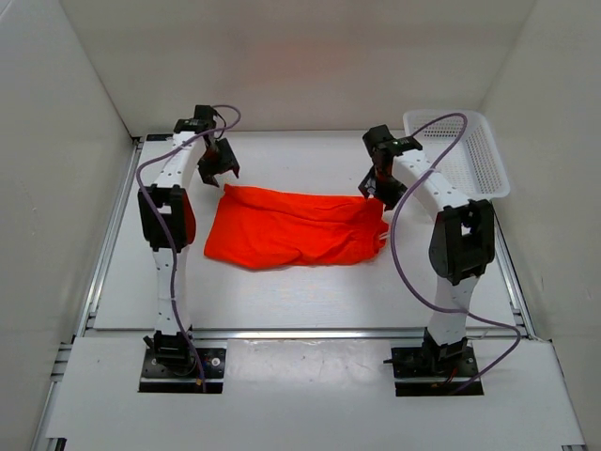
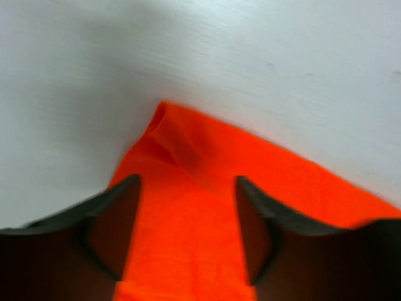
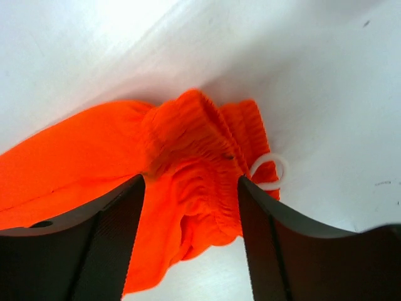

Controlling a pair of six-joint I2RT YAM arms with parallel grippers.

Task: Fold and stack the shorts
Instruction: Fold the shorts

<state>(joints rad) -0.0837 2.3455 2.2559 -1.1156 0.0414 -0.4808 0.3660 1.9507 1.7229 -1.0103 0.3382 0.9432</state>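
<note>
The orange-red shorts (image 1: 291,228) lie folded flat in the middle of the table. My left gripper (image 1: 218,172) is open just above the shorts' far left corner; the left wrist view shows that corner (image 2: 182,188) between my spread fingers (image 2: 119,213). My right gripper (image 1: 374,191) is open over the far right end. The right wrist view shows the gathered elastic waistband (image 3: 200,163) between my fingers (image 3: 119,219), with a loop of white drawstring (image 3: 270,170) by the right finger. Neither gripper grips the fabric.
A white mesh basket (image 1: 460,150) stands at the back right, close behind the right arm. White walls enclose the table on three sides. Bare white tabletop (image 1: 310,301) lies in front of the shorts.
</note>
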